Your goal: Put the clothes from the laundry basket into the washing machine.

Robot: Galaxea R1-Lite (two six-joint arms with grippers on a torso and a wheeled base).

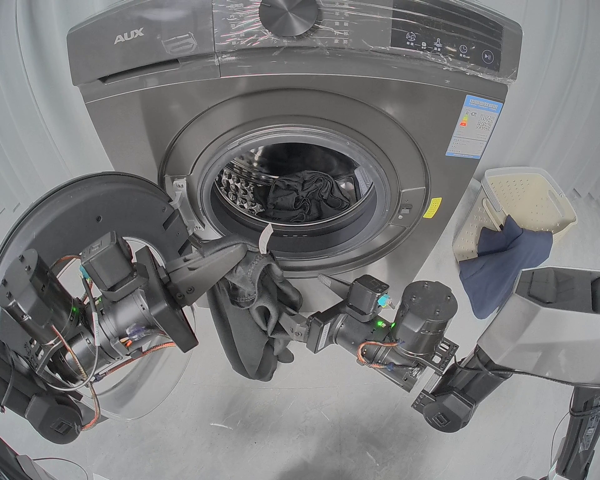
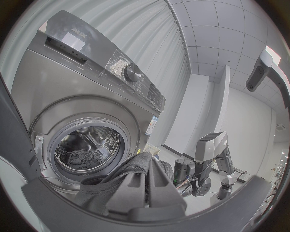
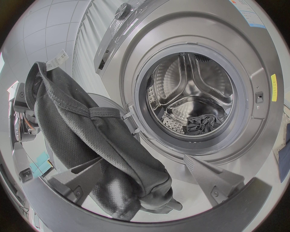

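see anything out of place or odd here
A blue garment spills over the rim of the laundry basket toward the floor; protective film covers the control panel of the washing machine.

3 cams — all face drum (image 1: 240, 184)

Even overhead light fills the white room, a ceiling panel (image 2: 273, 53) glowing bright. Glare streaks the plastic film (image 1: 375, 30) over the controls of the washing machine (image 1: 144, 119), and its steel drum (image 3: 193, 90) gleams. The dark garment (image 1: 244, 337) soaks up light. Shadows on the floor (image 1: 312, 431) lie soft and faint. Both wrist views bow straight lines, their corners black.
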